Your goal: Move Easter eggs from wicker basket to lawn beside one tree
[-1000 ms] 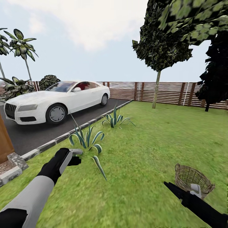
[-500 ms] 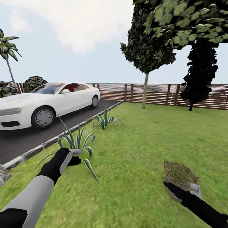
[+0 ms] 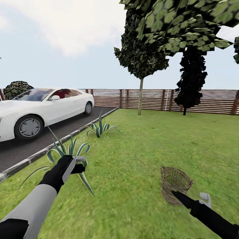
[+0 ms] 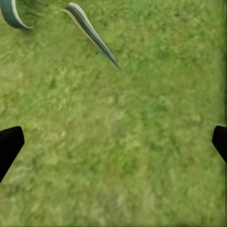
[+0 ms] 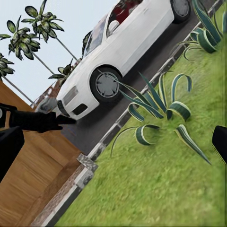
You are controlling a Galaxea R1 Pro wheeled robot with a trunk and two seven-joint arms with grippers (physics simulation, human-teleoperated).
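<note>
Basket: the wicker basket (image 3: 175,184) stands upright on the lawn (image 3: 139,166), low on the robot's right, just ahead of the right arm's tip.
Eggs: cannot tell; the weave hides the inside from the head view, and no egg shows on the grass.
Left pincer (image 3: 79,163): held out over grass beside a striped plant (image 3: 68,152); the wrist view shows its two dark fingertips (image 4: 10,144) far apart with bare grass between them, so it is released and empty.
Right pincer (image 3: 186,200): near the basket's near wall, not inside it; its wrist view has dark tips at opposite edges, so it reads as released, grasping nothing.
Right wrist aim: sideways, toward the white car (image 5: 125,45) and the kerb, not down into the basket.
Trees: a thin-trunked tree (image 3: 140,97) stands by the fence (image 3: 212,101), well apart from the basket; a near-black one (image 3: 191,76) is beside it.
Step, as I judge it: turning toward the basket, no egg lifted yet.
Risk: with the pincer aimed sideways, a reach could knock the light basket over and scatter eggs.
Risk: a blind grasp may catch the weave instead of an egg.
Risk: the tree is far off, so an egg could slip out on the way.
</note>
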